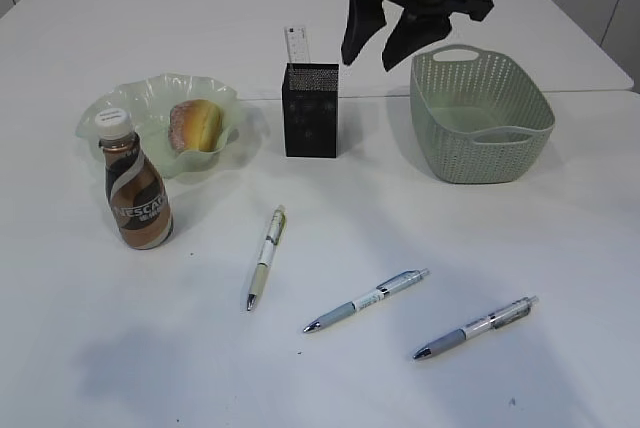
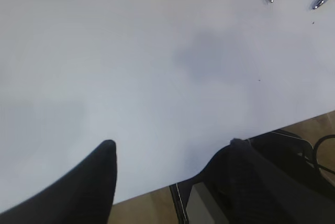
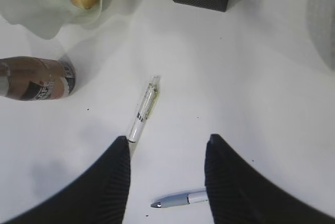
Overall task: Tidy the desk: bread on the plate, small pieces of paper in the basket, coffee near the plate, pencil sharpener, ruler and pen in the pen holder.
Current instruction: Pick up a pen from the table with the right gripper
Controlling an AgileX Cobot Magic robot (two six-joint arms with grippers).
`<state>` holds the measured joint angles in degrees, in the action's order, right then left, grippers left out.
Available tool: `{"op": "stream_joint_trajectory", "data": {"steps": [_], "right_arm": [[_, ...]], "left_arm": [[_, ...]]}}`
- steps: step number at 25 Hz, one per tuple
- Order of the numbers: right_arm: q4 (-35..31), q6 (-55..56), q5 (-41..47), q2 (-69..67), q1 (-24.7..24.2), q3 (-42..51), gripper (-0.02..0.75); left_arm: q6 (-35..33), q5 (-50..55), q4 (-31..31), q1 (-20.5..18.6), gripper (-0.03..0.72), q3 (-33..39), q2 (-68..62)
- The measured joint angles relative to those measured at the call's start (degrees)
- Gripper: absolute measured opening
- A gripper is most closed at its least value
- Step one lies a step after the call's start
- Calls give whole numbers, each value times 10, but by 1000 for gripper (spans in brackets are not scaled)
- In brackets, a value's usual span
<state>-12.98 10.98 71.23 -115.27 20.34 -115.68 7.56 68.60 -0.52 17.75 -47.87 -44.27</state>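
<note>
The bread (image 1: 195, 125) lies in the wavy green plate (image 1: 150, 93), and the coffee (image 1: 135, 193) stands upright just in front of it. The ruler (image 1: 297, 46) sticks up out of the black pen holder (image 1: 311, 110). Three pens lie loose on the desk (image 1: 420, 218): a cream pen (image 1: 266, 257) and two grey pens (image 1: 367, 300) (image 1: 477, 327). My right gripper (image 1: 385, 43) (image 3: 168, 139) hangs open and empty high in front of the holder. My left gripper (image 2: 172, 144) is open and empty over the desk's near edge. No pencil sharpener or paper pieces show.
The green basket (image 1: 478, 113) stands at the right, beside the pen holder. A seam crosses the desk behind these things. Below the desk's near edge, the left wrist view shows wooden floor (image 2: 141, 208) and dark equipment (image 2: 293, 150).
</note>
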Motion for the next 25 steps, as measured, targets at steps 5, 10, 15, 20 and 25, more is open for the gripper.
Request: {"op": "stream_joint_trajectory", "data": {"steps": [5, 10, 15, 20, 25], "right_arm": [[0, 4, 2, 21, 0, 0, 372], [0, 5, 2, 42, 0, 0, 371], [35, 40, 2, 101, 0, 76, 371], [47, 89, 2, 149, 0, 164, 371], [47, 162, 2, 184, 0, 259, 371]], "left_arm": [[0, 4, 0, 0, 466, 0, 0], [0, 5, 0, 0, 466, 0, 0], [0, 6, -1, 0, 466, 0, 0], [0, 6, -1, 0, 466, 0, 0], [0, 10, -1, 0, 466, 0, 0]]}}
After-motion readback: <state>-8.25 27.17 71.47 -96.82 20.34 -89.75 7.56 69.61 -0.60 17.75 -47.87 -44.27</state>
